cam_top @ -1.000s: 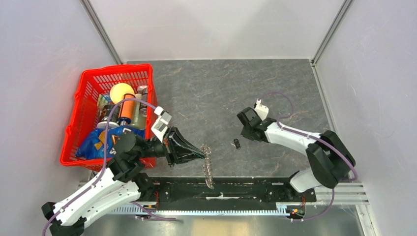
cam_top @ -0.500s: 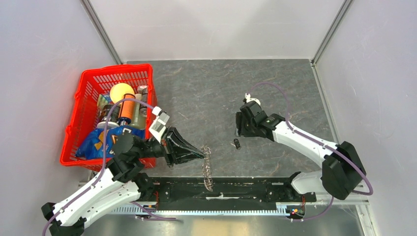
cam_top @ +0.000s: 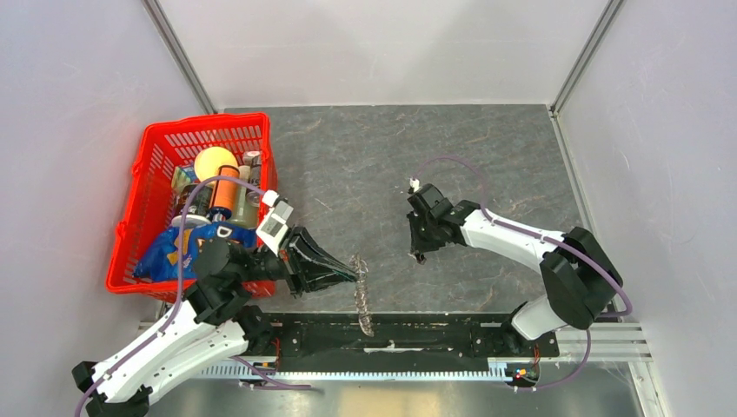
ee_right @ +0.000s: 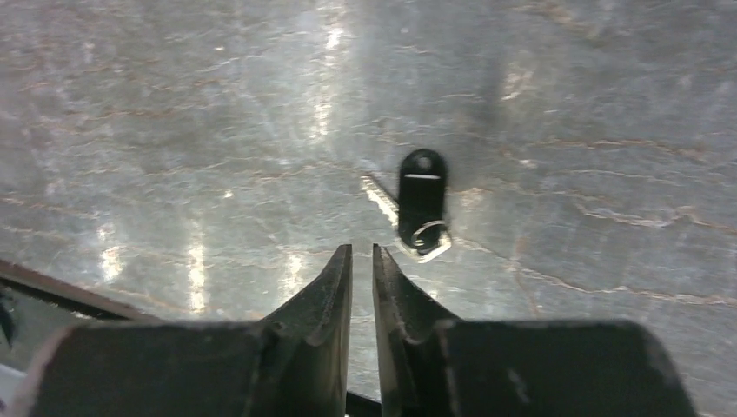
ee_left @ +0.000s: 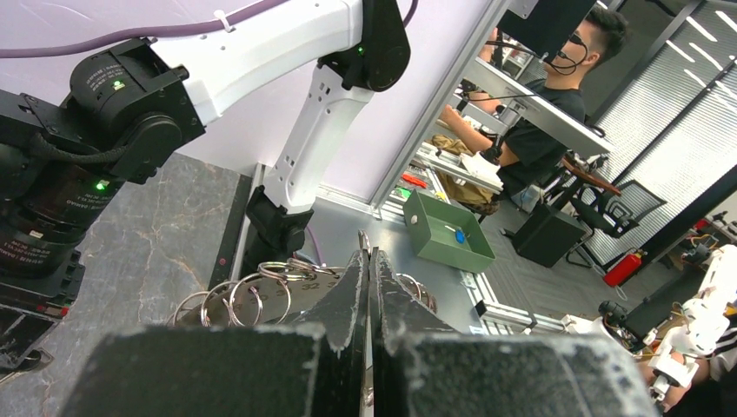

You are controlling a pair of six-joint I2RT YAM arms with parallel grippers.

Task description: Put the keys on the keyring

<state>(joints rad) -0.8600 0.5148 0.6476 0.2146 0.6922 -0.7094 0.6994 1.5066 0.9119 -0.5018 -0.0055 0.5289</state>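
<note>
1. Flat on table (ee_right: 174,104), centre frame: key (ee_right: 421,204), just beyond right claw (ee_right: 362,252), slit-narrow, empty.
2. Pinched in left claw (cam_top: 351,276): keyring (cam_top: 363,295).
3. Likely light, stiff, slippery; best gripped across black head.

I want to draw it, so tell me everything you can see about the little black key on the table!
The key is small, with a long black head, rounded on top, that looks like plastic. A tiny silver ring sits at its near end, and a thin shiny metal blade pokes out sideways. It lies flat on the grey marbled table, touching nothing else. The right end effector points just beside it, not touching, with its fingers almost together.
</note>
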